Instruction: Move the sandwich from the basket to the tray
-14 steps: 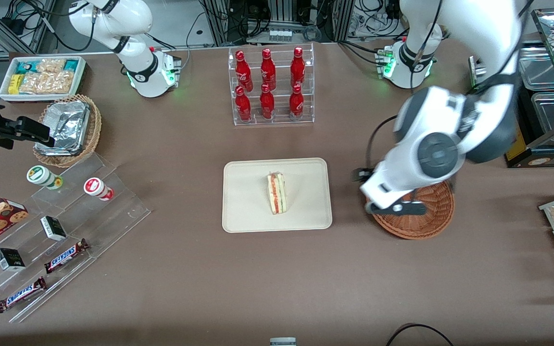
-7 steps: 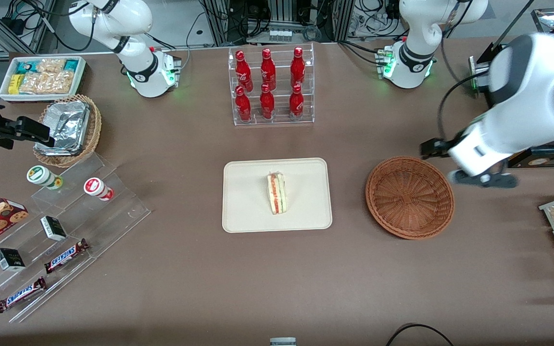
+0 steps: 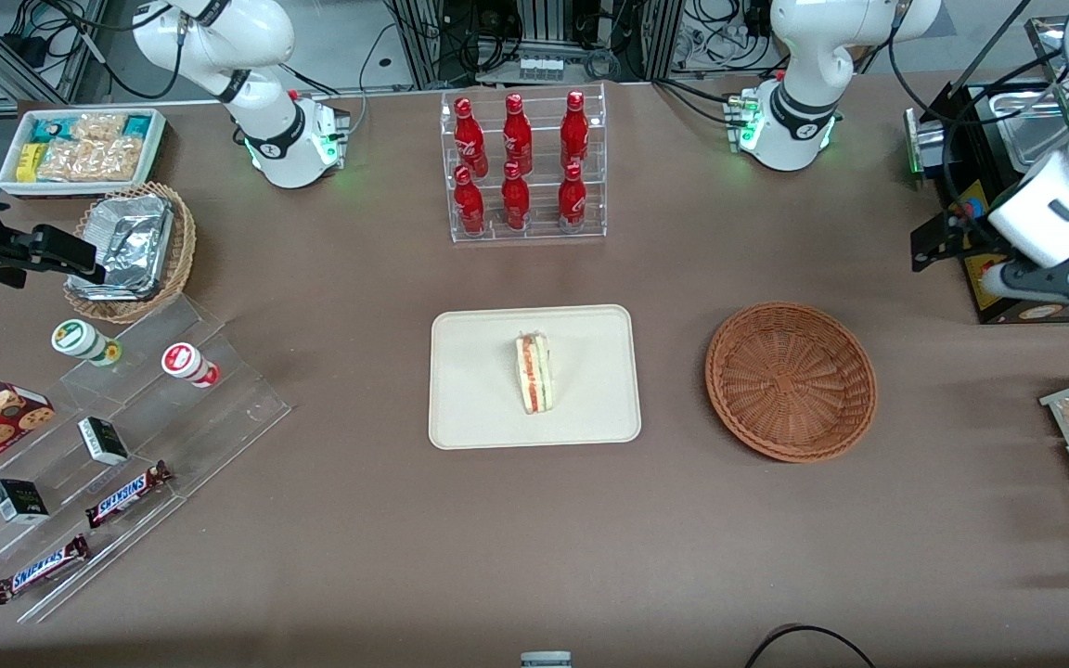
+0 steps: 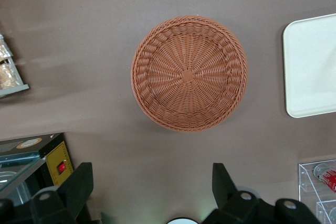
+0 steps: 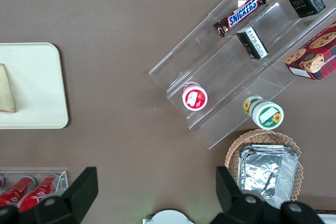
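While the sandwich (image 3: 534,373) lies on its side in the middle of the tray (image 3: 479,408), the jaws of the left gripper (image 4: 152,182) stand wide and hold nothing, raised toward the working arm's end of the tabletop (image 3: 358,520), well apart from it. The basket (image 3: 791,380) sits between tray and gripper. Two chocolate bars (image 3: 127,493) read SNICKERS.

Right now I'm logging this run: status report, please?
Pincer open, empty, high near the working arm's end of the table. Sandwich lying on tray. Basket empty. Nothing in the way.
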